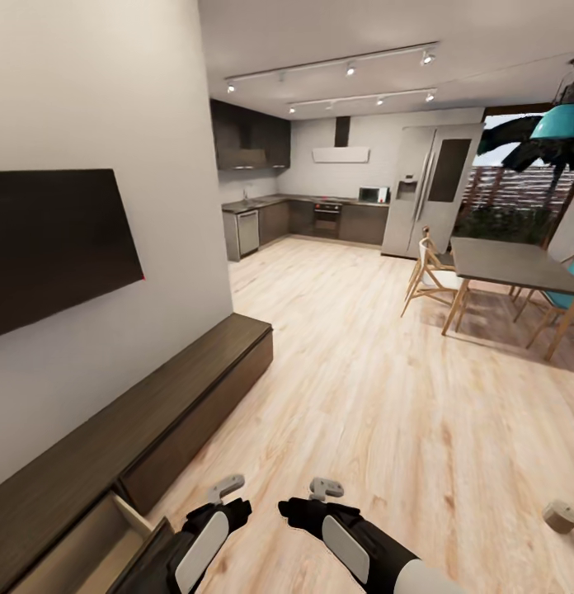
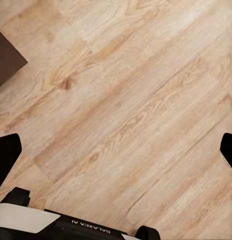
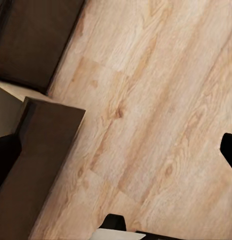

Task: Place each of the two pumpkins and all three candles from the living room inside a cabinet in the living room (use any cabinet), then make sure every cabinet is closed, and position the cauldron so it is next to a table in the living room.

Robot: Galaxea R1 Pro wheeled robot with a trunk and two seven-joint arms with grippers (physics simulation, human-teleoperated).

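My left gripper spread wide, empty, over floor; right gripper likewise wide, empty | head view: cabinet along wall, its drawer pulled out; candle on floor | right wrist: drawer front

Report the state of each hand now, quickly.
Left hand: open, holding nothing, wood floor between its fingertips in its wrist view.
Right hand: open, holding nothing, near the cabinet's pulled-out drawer.

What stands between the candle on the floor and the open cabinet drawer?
Nothing visible on the floor. From the candle to the drawer lies bare wood; the left gripper and right gripper hang above that stretch.
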